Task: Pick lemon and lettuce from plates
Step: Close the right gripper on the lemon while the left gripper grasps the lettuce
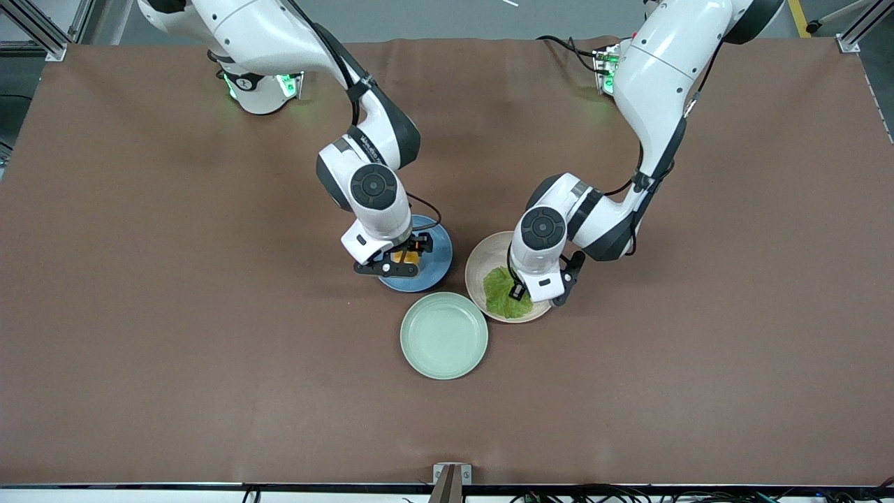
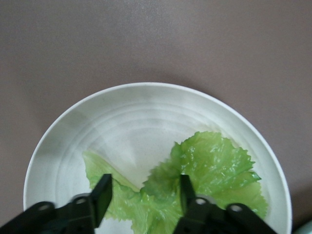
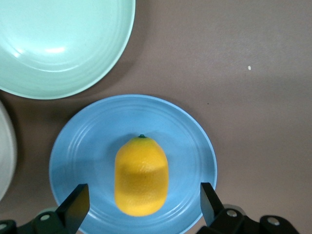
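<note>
Hovering over the blue plate point(image 3: 87, 146), the right gripper point(image 3: 141, 207) is spreading its fingers wide above the lemon point(image 3: 141, 176) lying there. The left gripper point(image 2: 144, 197) is straddling, fingers parted, the lettuce point(image 2: 204, 168) lying on the cream plate point(image 2: 126, 107).

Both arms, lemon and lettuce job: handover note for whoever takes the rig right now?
Right gripper: open, still well above the blue plate, fingers not yet down either side of the lemon, not closed on it.
Left gripper: open, down over the lettuce in the cream plate.
Mint-green plate sits nearer the front camera, nothing in it.
Done: left gripper's approach. Left: bring the right one down, close, lift both items off their plates.
</note>
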Motion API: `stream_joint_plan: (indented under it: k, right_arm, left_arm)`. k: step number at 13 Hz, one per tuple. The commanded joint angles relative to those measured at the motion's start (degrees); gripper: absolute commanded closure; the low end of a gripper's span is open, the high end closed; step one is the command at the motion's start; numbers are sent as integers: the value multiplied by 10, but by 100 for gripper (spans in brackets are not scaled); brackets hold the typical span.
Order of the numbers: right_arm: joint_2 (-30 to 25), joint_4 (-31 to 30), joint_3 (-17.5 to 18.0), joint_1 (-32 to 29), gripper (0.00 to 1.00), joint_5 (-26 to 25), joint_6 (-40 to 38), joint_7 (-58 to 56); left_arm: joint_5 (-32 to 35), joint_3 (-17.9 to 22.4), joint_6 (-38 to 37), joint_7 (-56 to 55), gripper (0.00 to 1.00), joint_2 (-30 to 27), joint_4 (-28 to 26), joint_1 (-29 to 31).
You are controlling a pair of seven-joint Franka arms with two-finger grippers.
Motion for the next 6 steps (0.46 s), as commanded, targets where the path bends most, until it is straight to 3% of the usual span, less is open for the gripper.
stream_joint_plan:
  k: [1, 2, 4, 6]
  right_arm:
    - [1, -15, 0, 2, 0, 15, 9, -13]
    - [1, -18, 0, 3, 0, 29, 15, -13]
    - [1, -38, 0, 4, 0, 33, 32, -14]
    - [2, -53, 0, 4, 0, 33, 62, -13]
  left_arm:
    - [14, 2, 7, -13, 70, 12, 11, -2]
    - [15, 3, 7, -5, 85, 11, 11, -2]
    - [16, 4, 7, -1, 99, 5, 11, -1]
    - [16, 5, 3, 21, 100, -11, 12, 4]
